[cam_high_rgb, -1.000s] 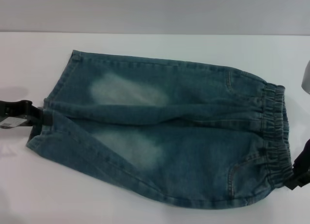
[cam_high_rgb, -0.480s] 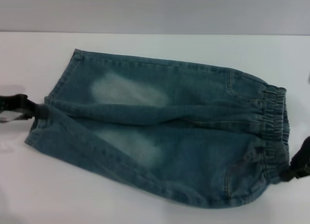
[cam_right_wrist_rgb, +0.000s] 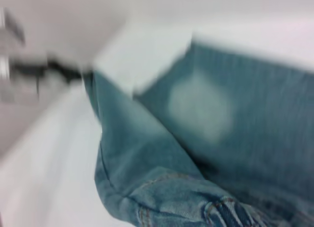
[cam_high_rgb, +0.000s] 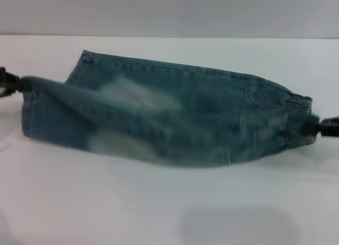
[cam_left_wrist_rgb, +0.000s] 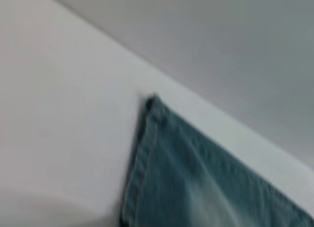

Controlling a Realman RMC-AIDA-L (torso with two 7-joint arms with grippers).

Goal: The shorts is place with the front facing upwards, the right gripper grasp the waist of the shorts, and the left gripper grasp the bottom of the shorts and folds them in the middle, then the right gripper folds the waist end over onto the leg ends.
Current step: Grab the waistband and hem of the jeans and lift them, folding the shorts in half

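While the near half of the shorts (cam_high_rgb: 159, 118) hangs lifted off the white desk (cam_high_rgb: 159, 202), the head view shows the lengthwise fold under way: the left end effector (cam_high_rgb: 6, 83) grips the near leg hem at the left edge of the frame, and the right end effector (cam_high_rgb: 320, 127) grips the waist (cam_high_rgb: 299, 115) at the right edge, each closed on denim with the cloth stretched between them. The far leg lies flat on the desk behind the raised one. From the left wrist view, only the far leg's hem corner (cam_left_wrist_rgb: 149, 107) lies flat on the desk, and that arm's own fingers are out of sight. Through the right wrist view, the lifted leg runs away from the camera toward the left end effector (cam_right_wrist_rgb: 49, 72), with the pale thigh patch (cam_right_wrist_rgb: 198, 109) of the flat leg beside it. To do this step well, I judge both arms should carry their ends toward the far side together, at matching height and with steady tension, so the raised edge lands along the far seam without sagging or skewing, and release only once the halves lie aligned.
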